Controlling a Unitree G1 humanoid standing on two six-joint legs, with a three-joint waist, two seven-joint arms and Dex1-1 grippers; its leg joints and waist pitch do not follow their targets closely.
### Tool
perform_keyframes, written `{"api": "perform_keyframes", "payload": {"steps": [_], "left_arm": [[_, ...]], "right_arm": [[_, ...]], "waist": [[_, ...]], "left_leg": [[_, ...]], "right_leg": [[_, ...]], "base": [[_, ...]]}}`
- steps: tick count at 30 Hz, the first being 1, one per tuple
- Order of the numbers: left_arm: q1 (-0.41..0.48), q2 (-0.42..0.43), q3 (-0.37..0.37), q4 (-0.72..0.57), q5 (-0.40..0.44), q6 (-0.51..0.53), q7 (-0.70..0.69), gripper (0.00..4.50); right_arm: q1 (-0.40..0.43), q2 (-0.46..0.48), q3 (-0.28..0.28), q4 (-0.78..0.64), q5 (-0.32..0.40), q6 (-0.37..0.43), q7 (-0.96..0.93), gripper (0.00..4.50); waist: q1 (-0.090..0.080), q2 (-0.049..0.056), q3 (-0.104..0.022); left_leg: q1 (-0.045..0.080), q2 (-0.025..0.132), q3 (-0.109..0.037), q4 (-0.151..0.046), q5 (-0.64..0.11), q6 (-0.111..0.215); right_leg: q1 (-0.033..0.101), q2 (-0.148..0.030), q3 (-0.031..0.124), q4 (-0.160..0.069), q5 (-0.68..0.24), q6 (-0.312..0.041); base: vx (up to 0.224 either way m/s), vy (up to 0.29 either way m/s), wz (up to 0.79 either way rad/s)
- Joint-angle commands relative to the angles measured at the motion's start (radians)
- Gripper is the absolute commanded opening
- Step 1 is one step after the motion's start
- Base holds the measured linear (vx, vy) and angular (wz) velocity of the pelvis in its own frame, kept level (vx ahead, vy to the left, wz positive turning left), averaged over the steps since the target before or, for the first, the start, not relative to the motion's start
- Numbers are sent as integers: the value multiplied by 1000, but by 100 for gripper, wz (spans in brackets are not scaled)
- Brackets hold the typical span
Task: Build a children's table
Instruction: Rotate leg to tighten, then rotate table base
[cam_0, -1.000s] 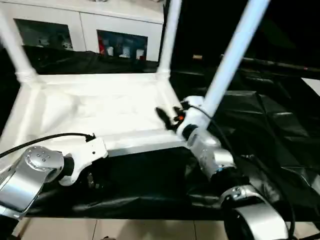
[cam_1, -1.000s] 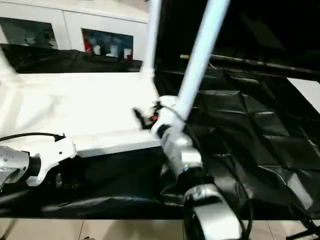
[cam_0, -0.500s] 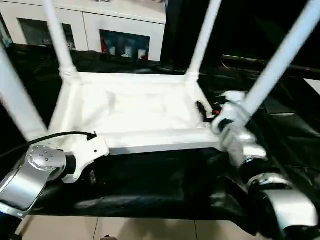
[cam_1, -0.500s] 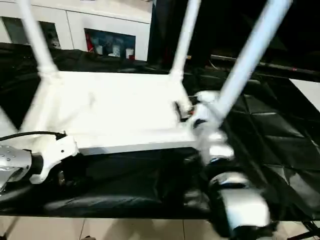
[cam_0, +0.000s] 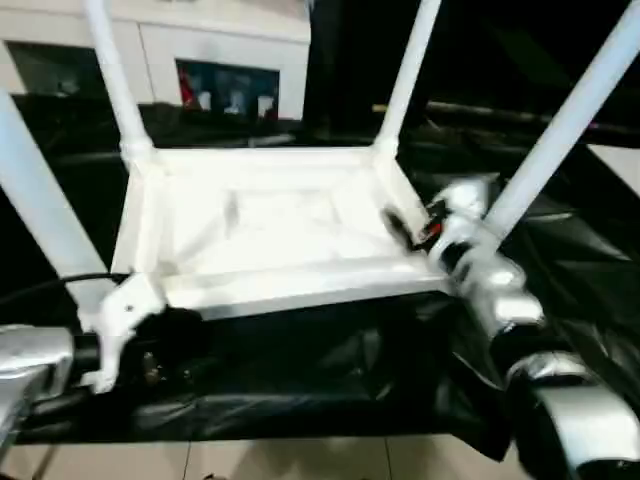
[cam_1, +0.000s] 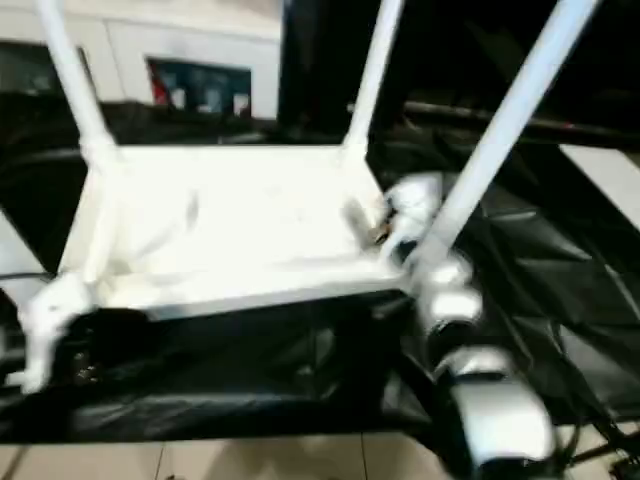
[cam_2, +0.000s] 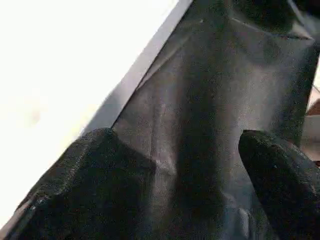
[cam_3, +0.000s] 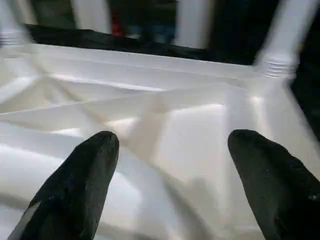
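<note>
Right now you've got the children's table (cam_0: 270, 225) upside down on the black-covered work table (cam_0: 560, 250), ribbed underside up, its near rim well back from that table's front edge, four legs (cam_0: 408, 70) standing up from the corner sockets. Your right gripper (cam_3: 172, 175) sits over the underside at the right rim near the front right leg (cam_0: 560, 125), fingers (cam_3: 87, 175) spread wide, grasping nothing. Your left gripper (cam_2: 175, 185) is at the front left corner, just off the white rim over the black cover, fingers (cam_2: 100, 185) wide apart and empty too.
</note>
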Motion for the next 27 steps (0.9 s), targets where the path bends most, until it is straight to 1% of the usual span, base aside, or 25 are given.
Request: {"api": "perform_keyframes", "payload": {"steps": [1, 2, 4, 5, 6, 7, 9, 10, 11, 12, 13, 14, 15, 16, 17, 18, 19, 21, 22, 24, 26, 27], "left_arm": [[32, 26, 53, -12, -6, 5, -16, 447], [32, 26, 53, -12, -6, 5, -16, 447], [89, 58, 137, 12, -12, -6, -30, 447], [97, 63, 154, 19, -12, -9, -33, 447], [124, 81, 200, 45, -9, -24, -42, 447], [150, 100, 238, 72, -1, -41, -58, 447], [178, 117, 272, 94, 2, -57, -73, 447], [201, 131, 304, 118, 3, -73, -83, 447], [211, 139, 327, 141, 5, -85, -87, 447], [211, 139, 327, 141, 5, -85, -87, 447], [208, 141, 352, 177, 5, -100, -87, 447], [197, 140, 371, 211, 2, -121, -79, 447], [181, 134, 388, 241, -6, -141, -74, 447], [146, 117, 420, 282, -40, -162, -69, 447], [132, 105, 431, 291, -57, -179, -71, 447], [128, 102, 435, 294, -62, -184, -72, 447], [117, 94, 444, 302, -76, -201, -77, 447], [81, 64, 466, 312, -123, -214, -78, 447], [52, 39, 477, 313, -159, -214, -73, 447], [36, 26, 481, 314, -179, -214, -74, 447], [-5, -4, 476, 305, -223, -207, -74, 447], [-5, -4, 476, 305, -223, -207, -74, 447]], "right_arm": [[17, 0, 12, -45, -13, -21, 19, 387], [17, 0, 12, -45, -13, -21, 19, 387], [66, 19, 34, -108, -19, -26, 31, 387], [75, 21, 37, -119, -19, -25, 32, 387], [106, 23, 37, -161, -13, -15, 36, 387], [137, 22, 36, -202, -5, 1, 45, 387], [167, 17, 37, -238, -2, 11, 53, 387], [199, 9, 37, -277, 3, 27, 61, 387], [223, 3, 34, -309, 12, 47, 68, 387], [223, 3, 34, -309, 12, 47, 68, 387], [253, -10, 37, -346, 17, 64, 81, 387], [281, -24, 42, -387, 23, 88, 102, 387], [306, -38, 49, -427, 31, 115, 126, 387], [350, -64, 63, -502, 43, 159, 164, 387], [375, -80, 71, -541, 47, 182, 179, 387], [382, -85, 74, -552, 47, 189, 183, 387], [405, -98, 79, -590, 49, 212, 195, 387], [453, -133, 86, -648, 35, 250, 204, 387], [477, -152, 82, -671, 25, 272, 197, 387], [487, -160, 79, -686, 21, 288, 191, 387], [500, -182, 73, -714, 7, 339, 170, 387], [500, -182, 73, -714, 7, 339, 170, 387]], "waist": [[-1, 29, -49], [-1, 30, -49], [0, 33, -47], [2, 35, -47], [0, 33, -46], [2, 34, -46], [2, 35, -44], [1, 36, -41], [2, 36, -37], [2, 35, -37], [3, 38, -37], [4, 35, -34], [6, 35, -35], [11, 36, -37], [13, 36, -37], [13, 31, -36], [17, 33, -37], [15, 25, -39], [20, 26, -40], [21, 26, -41], [22, 14, -41], [24, 16, -40]], "left_leg": [[0, 25, -4, -77, -288, 0], [4, 25, -3, -76, -287, -1], [4, 26, -4, -80, -297, -2], [7, 26, -3, -80, -303, -2], [5, 26, -3, -80, -301, -2], [7, 24, -4, -82, -304, 3], [8, 26, -5, -84, -311, 5], [9, 26, -6, -87, -335, 5], [10, 25, -6, -87, -362, 6], [10, 24, -7, -87, -367, 6], [16, 26, -9, -88, -383, 2], [16, 25, -9, -89, -396, 4], [16, 24, -9, -88, -396, 7], [16, 24, -11, -89, -382, 14], [15, 25, -12, -90, -376, 13], [12, 26, -13, -92, -376, 14], [16, 27, -12, -92, -371, 14], [14, 28, -12, -92, -369, 13], [14, 27, -11, -90, -351, 12], [14, 27, -9, -90, -345, 7], [13, 25, -8, -88, -348, 7], [12, 24, -9, -88, -344, 5]], "right_leg": [[43, -59, 60, -80, -297, -157], [42, -59, 62, -81, -300, -155], [41, -58, 63, -81, -297, -152], [39, -58, 63, -84, -299, -149], [39, -58, 64, -83, -298, -148], [39, -56, 65, -85, -301, -139], [39, -57, 65, -86, -303, -140], [37, -57, 65, -89, -325, -139], [35, -58, 65, -96, -367, -128], [36, -59, 66, -97, -383, -122], [32, -60, 66, -100, -405, -121], [31, -60, 66, -104, -422, -114], [31, -61, 67, -106, -426, -110], [36, -60, 67, -106, -417, -100], [36, -63, 66, -104, -406, -105], [38, -62, 65, -105, -406, -107], [37, -63, 66, -104, -389, -113], [38, -64, 65, -100, -376, -122], [39, -66, 66, -100, -365, -124], [39, -66, 66, -98, -350, -133], [40, -67, 64, -100, -385, -121], [41, -67, 64, -101, -393, -118]], "base": [[0, 0, 0], [0, 0, 0], [0, 0, 0], [0, 0, 0], [0, 0, 0], [0, 0, 0], [0, 0, 0], [0, 0, 0], [0, 0, 0], [0, 0, 0], [0, 0, 0], [0, 0, 0], [0, 0, 0], [0, 0, 0], [0, 0, 0], [0, 0, 0], [0, 0, 0], [0, 0, 0], [0, 0, 0], [0, 0, 0], [0, 0, 0], [0, 0, 0]]}}
